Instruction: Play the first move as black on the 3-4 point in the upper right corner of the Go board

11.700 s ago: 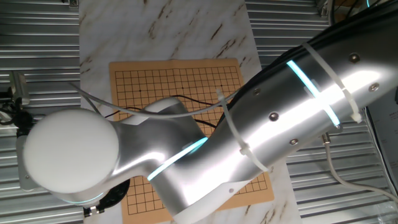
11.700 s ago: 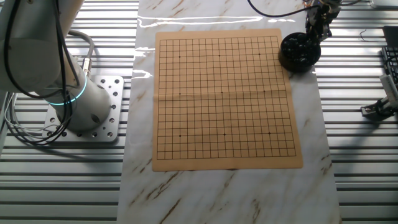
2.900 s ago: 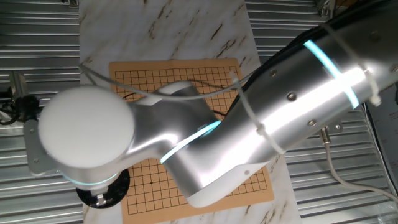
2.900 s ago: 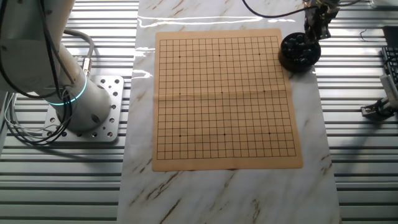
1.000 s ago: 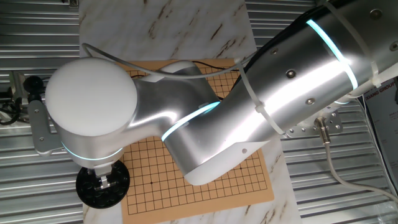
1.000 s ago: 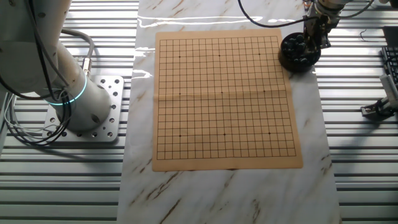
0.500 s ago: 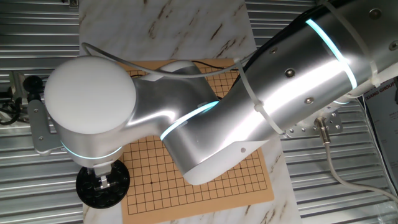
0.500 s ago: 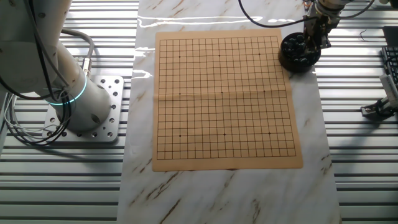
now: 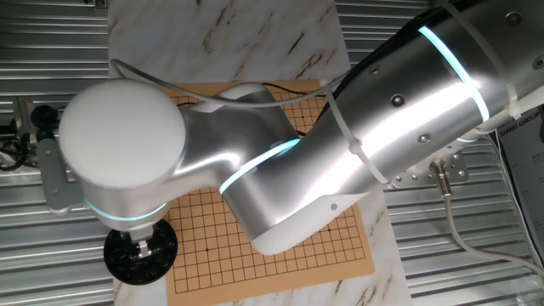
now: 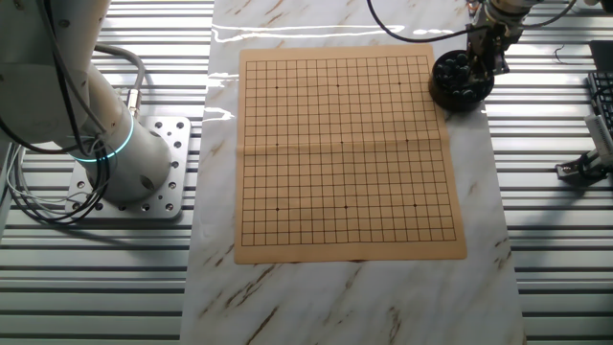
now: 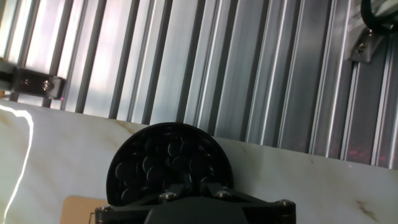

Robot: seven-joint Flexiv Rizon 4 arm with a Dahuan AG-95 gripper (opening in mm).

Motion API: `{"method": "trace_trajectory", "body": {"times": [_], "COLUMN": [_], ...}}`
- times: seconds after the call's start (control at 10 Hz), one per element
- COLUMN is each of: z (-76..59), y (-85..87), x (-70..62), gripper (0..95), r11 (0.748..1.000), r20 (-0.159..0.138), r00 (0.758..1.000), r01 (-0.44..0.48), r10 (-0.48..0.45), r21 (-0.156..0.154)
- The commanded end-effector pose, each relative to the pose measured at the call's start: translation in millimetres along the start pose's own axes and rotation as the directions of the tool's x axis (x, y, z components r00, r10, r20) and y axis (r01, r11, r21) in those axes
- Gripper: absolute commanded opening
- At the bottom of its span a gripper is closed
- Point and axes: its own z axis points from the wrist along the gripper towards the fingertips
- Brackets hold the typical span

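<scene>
The round black bowl [image 10: 460, 84] stands just off the upper right corner of the tan Go board [image 10: 345, 153] and is full of small glossy black stones [image 11: 168, 157]. No stone lies on the board's grid. My gripper [image 10: 485, 63] hangs over the bowl's right side with its tips down among the stones. In the hand view its dark fingers [image 11: 184, 186] merge with the stones, so the gap between them does not show. The one fixed view has the gripper [image 9: 141, 248] standing in the bowl [image 9: 119, 255] under the arm's large white joint.
The board lies on a marble-patterned sheet [image 10: 345, 287] over ribbed metal tabletop. The arm's base [image 10: 144, 172] stands left of the board. A clamp-like part [image 10: 584, 165] lies at the right edge. A cable [image 10: 412, 24] runs above the board's top edge.
Over the last seconds the gripper moved sideways over the bowl. In the last half second it has hardly moved, and the board stays bare.
</scene>
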Motion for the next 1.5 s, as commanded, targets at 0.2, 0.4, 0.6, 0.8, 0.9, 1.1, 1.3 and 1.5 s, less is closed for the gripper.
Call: {"method": "trace_trajectory", "body": {"times": [0.2, 0.4, 0.6, 0.8, 0.9, 1.1, 1.3, 1.5], "z": [1.4, 1.4, 1.4, 1.4, 1.4, 1.4, 1.4, 1.4], "y": [-0.2, -0.2, -0.2, -0.2, -0.2, -0.2, -0.2, -0.2], "x": [-1.1, -1.1, -1.1, -1.1, -1.1, -1.1, -1.1, -1.1], "gripper": [0.0, 0.0, 0.0, 0.0, 0.0, 0.0, 0.0, 0.0], "r11": [1.0, 0.999, 0.996, 0.988, 0.987, 0.982, 0.98, 0.98], "r20": [-0.008, 0.002, 0.009, -0.007, -0.009, -0.007, -0.008, -0.002], "r00": [1.0, 0.999, 0.996, 0.989, 0.987, 0.983, 0.981, 0.982], "r01": [0.001, -0.044, -0.091, -0.149, -0.158, -0.181, -0.19, -0.189], "r10": [-0.001, 0.044, 0.09, 0.149, 0.158, 0.182, 0.191, 0.19], "r21": [0.001, 0.003, 0.017, 0.041, 0.043, 0.05, 0.065, 0.068]}}
